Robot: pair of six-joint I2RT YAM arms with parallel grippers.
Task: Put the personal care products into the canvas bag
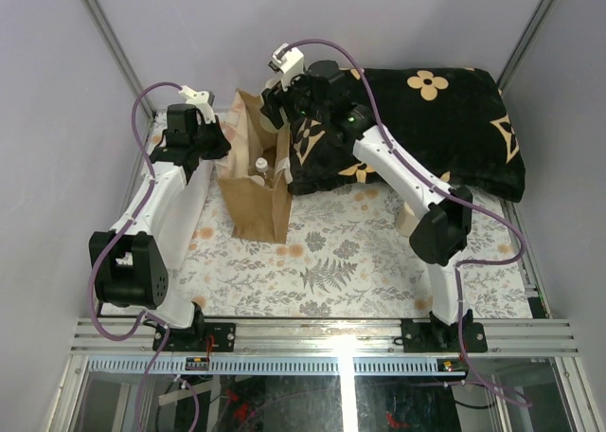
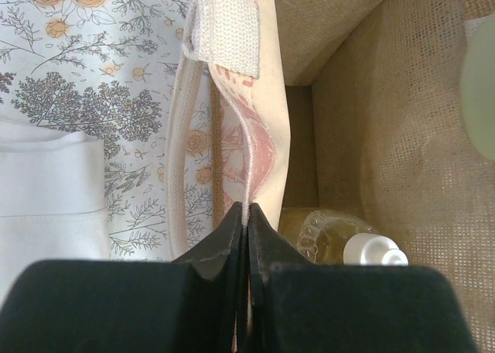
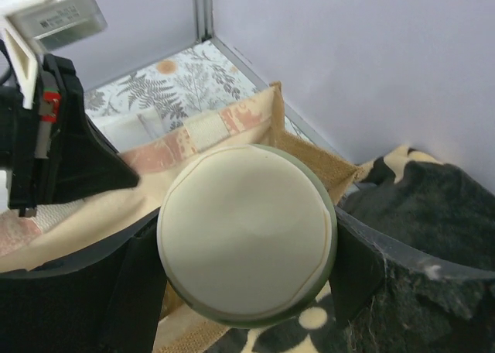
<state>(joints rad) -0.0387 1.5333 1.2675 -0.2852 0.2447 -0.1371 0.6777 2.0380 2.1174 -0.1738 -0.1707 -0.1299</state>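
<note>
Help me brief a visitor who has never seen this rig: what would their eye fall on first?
Probably the tall canvas bag standing toward the back, left of centre, with the left gripper pinching its rim and the right gripper holding a greenish bottle with a pale cap over its mouth. Next, the big black cushion with beige flowers at the back right, and an amber bottle already inside the bag.

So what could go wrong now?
The green bottle in the right gripper hangs near the rim of the bag, so it might hit the edge and drop outside. The left gripper pinches only a thin edge; a slip could let the bag sag. The drop may also bump the amber bottle inside.
</note>
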